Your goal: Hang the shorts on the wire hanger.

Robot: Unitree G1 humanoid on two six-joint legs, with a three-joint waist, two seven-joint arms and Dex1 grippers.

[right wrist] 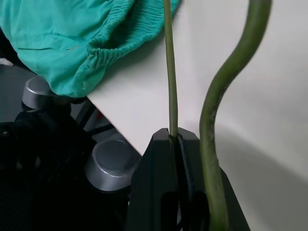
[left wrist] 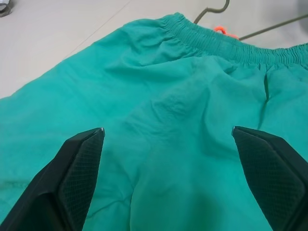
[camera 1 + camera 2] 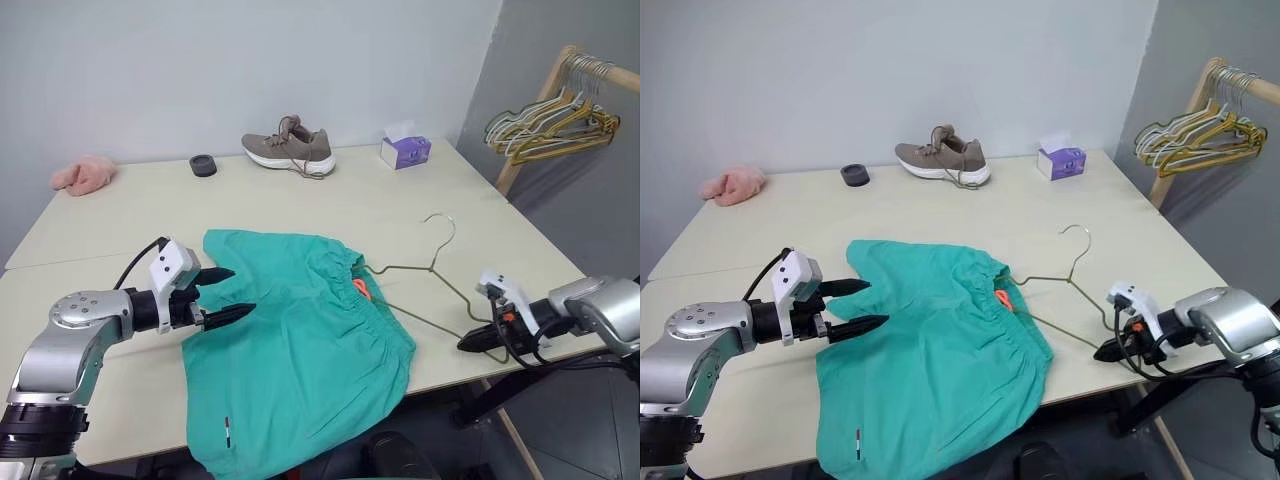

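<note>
The shorts are lying spread on the surface, their near hem hanging over the front edge. The wire hanger is lying to their right, one end tucked into the waistband and its hook pointing toward the far side. Along the back edge, a slipper is sitting at far left, then a small round object, a sneaker and a tissue box. A rack of hangers is standing off to the right.
</note>
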